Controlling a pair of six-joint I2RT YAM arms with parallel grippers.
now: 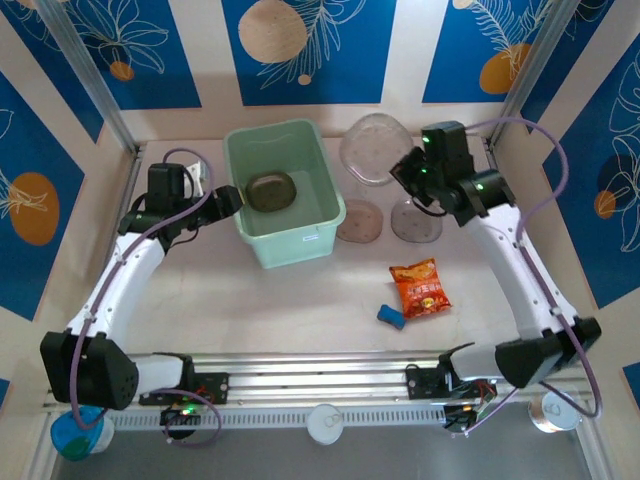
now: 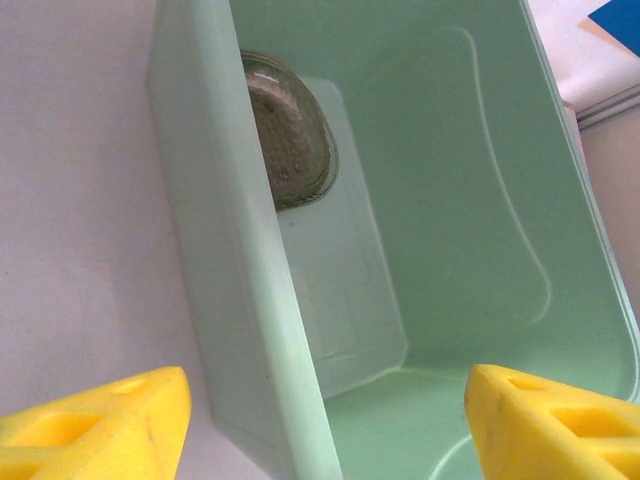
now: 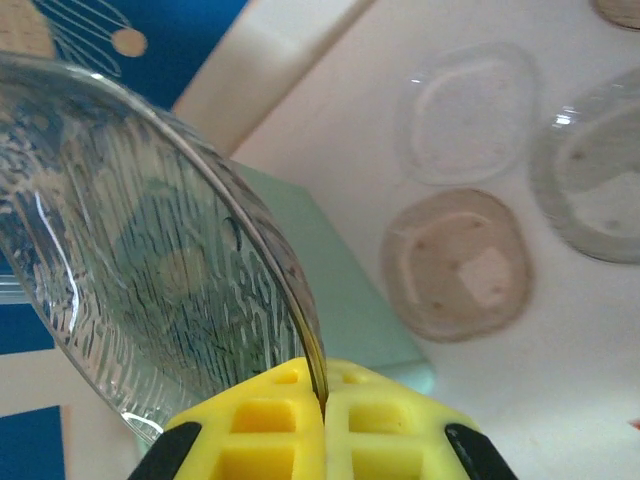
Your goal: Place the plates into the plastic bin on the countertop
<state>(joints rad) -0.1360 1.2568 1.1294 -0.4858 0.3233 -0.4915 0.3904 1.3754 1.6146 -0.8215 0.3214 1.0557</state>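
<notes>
Top view: we count four plates. One smoky plate (image 1: 271, 191) lies flat on the floor of the plastic bin (image 1: 290, 246). One clear plate (image 1: 372, 148) is up off the table (image 1: 300, 310), just right of the bin's far corner, in the right end effector (image 1: 404, 170). An inner plate (image 1: 358, 220) sits just right of the bin, with an outer plate (image 1: 416, 222) farther right. Both lie flat and do not touch each other.

The left end effector (image 1: 228, 200) sits at the bin's left rim.

One orange-red snack packet (image 1: 420, 288) and one small blue object (image 1: 391, 317) lie right of the bin, nearer the arm bases.

The right wrist view adds the grip. The yellow fingers (image 3: 260, 420) are pressed together on the clear plate's rim, and the plate is tilted with its ribbed texture visible. Beside the bin's corner this view gives us three flat plates where the top view gives two:
- a brownish plate (image 3: 460, 265) nearest the bin
- a pale plate (image 3: 470, 115)
- a greyish plate (image 3: 600, 190)

We cannot tell what the sliver at the top right corner is.

The left wrist view adds that the left fingers (image 2: 95, 420) stand wide apart with nothing between them. In that view the bin's left wall runs between them, and the smoky plate lies against the inside of that wall.
</notes>
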